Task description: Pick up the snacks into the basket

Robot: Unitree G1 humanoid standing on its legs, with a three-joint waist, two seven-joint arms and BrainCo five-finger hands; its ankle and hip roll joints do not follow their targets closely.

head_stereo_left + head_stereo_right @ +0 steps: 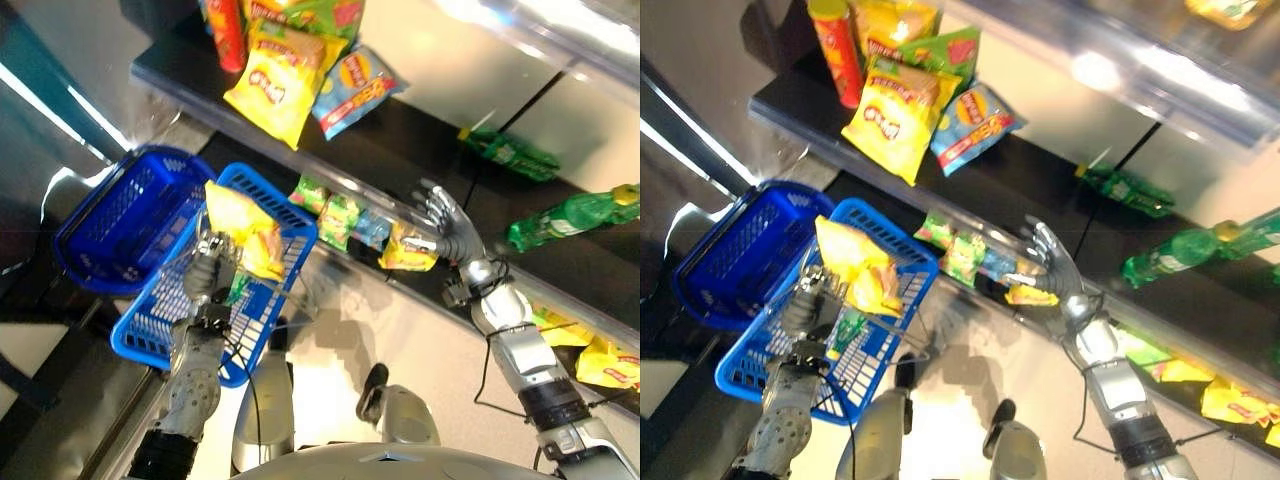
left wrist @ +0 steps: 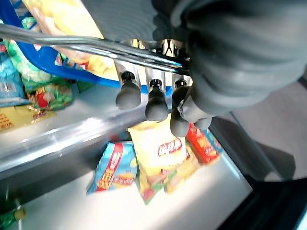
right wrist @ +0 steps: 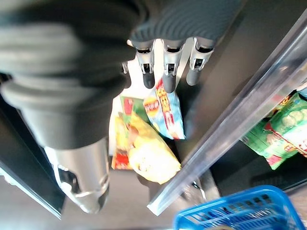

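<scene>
snacks: one yellow bag (image 1: 243, 228) sits tilted inside the basket. green packs (image 1: 330, 212) and a small yellow pack (image 1: 407, 250) lie on the lower shelf (image 1: 560, 255) behind its clear lip. more chip bags (image 1: 275, 75) on the upper shelf (image 1: 420, 110), far side, with a red can (image 1: 226, 30).

right hand (image 1: 452, 232): fingers spread, relaxed, holding nothing, just beside the small yellow pack at the shelf lip. can't tell if it touches.

left hand (image 1: 205, 272): fingers curled round the basket's metal handle (image 2: 62, 44), carrying it. a second blue basket (image 1: 125, 215) lies just left.

risks, my read:
- yellow bag inside could slide out if the basket tips or jolts.
- clear lip blocks a straight reach; fingers may snag on it or shove the pack deeper.
- green bottles (image 1: 570, 215) lie on the shelf to the right, a wide sweep could roll them.
</scene>
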